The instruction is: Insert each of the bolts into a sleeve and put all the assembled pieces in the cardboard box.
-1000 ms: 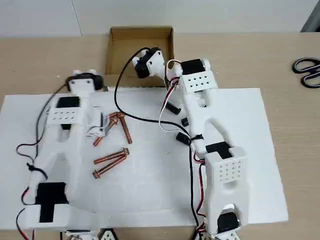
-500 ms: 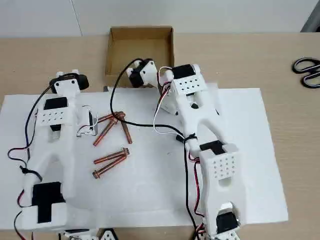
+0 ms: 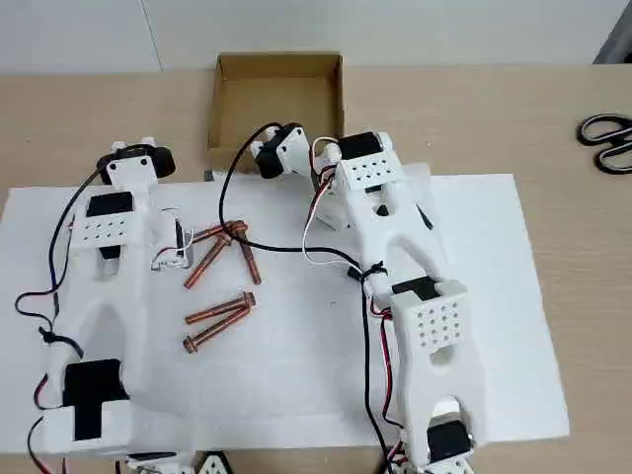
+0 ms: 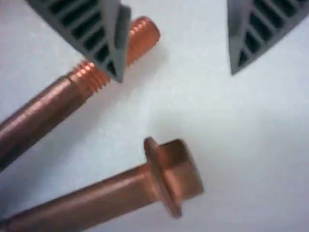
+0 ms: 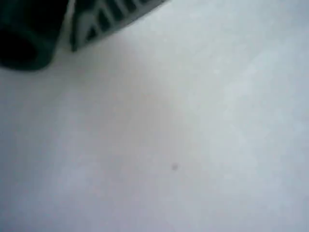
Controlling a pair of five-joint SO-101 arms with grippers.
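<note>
The table [image 3: 494,109] holds your white sheet [image 3: 296,385]. The box [image 3: 276,104] sits at the sheet's far edge. Five bolts [image 3: 219,308] lie on the sheet by your left arm [image 3: 109,257]. Your left claw [image 4: 176,72] is apart, low over two bolts, with one finger [image 4: 104,34] over a threaded end. Your right claw [image 5: 91,24] is low over the sheet. You cannot tell if it is apart or together.

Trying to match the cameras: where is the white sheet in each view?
High view: white sheet spread over the table's middle.
Left wrist view: white sheet behind two bolts and the left gripper.
Right wrist view: white sheet is the pale surface close below the camera.
Shared landmark: the bolts beside the left gripper.
</note>
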